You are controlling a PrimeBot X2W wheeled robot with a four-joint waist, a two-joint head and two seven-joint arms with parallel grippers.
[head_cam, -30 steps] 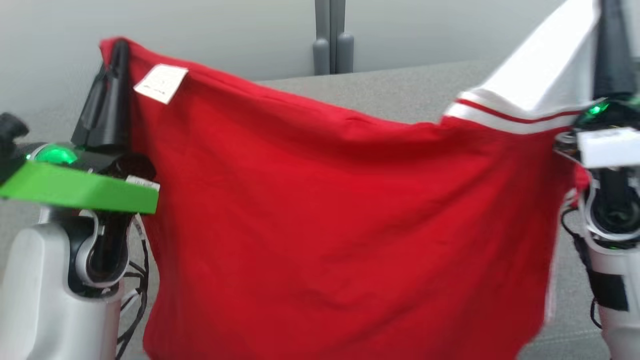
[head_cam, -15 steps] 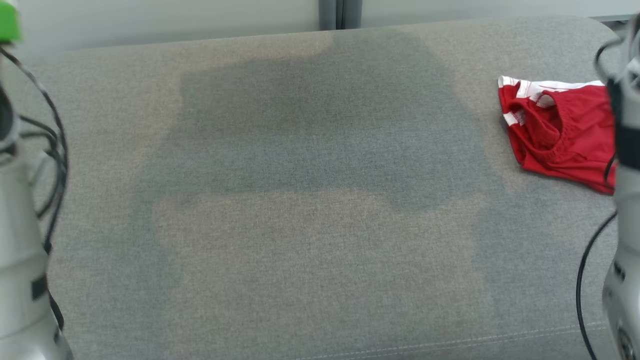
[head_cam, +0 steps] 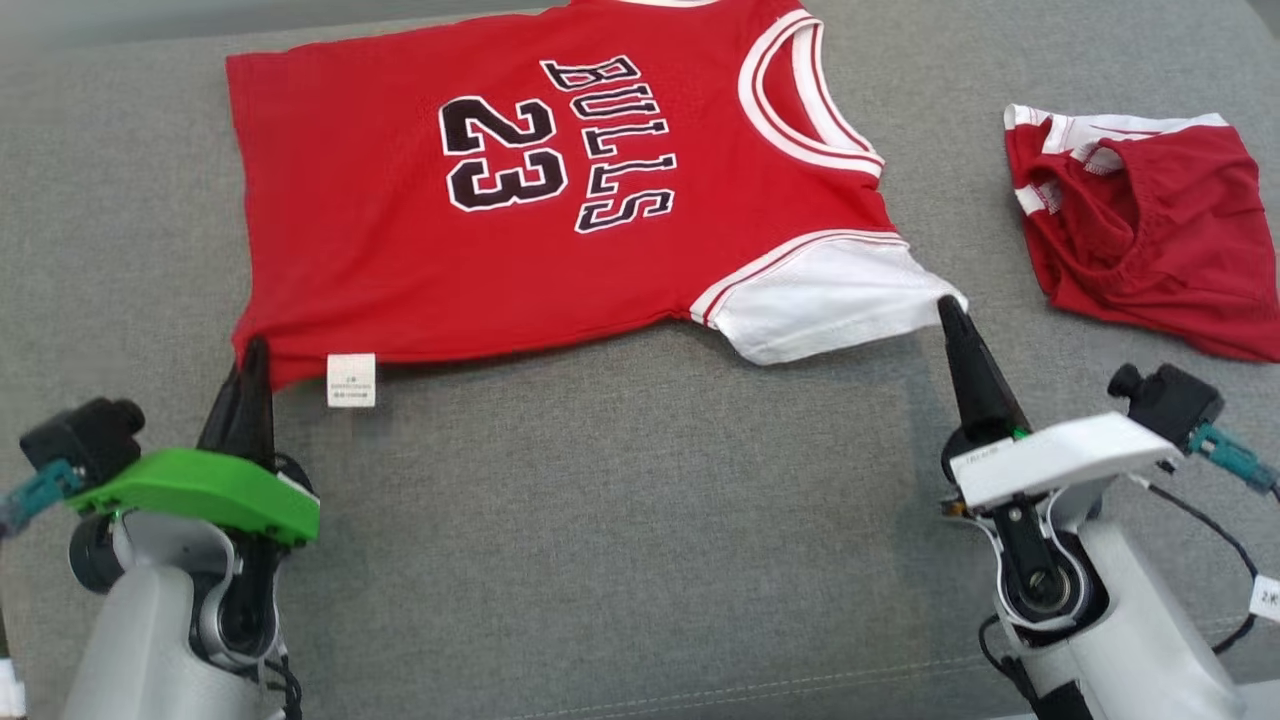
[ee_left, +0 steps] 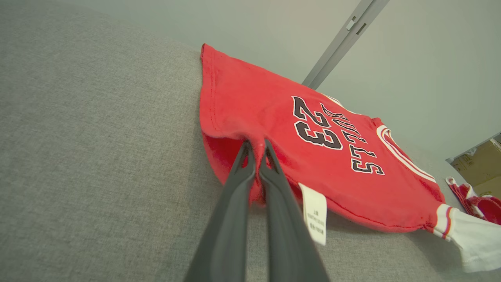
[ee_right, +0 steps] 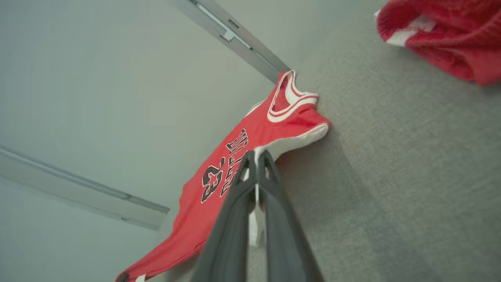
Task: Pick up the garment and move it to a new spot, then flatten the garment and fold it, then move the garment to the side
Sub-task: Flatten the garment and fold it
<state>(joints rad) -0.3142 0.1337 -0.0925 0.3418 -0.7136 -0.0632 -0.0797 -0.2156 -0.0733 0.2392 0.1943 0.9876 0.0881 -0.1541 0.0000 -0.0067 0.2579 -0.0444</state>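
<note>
Jersey (head_cam: 400,260) now flat; left gripper (head_cam: 254,352), right gripper (head_cam: 948,310) tight on its corners.

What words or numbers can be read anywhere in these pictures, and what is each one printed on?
"BULLS": black letters edged in white, on the front of the red jersey.
"23": on the same jersey, beside the word.
White tag at the jersey's hem: print too small to read.
Small label by the right arm's cable: cut off at the picture's edge, not readable.
Second red garment: no lettering visible.
</note>
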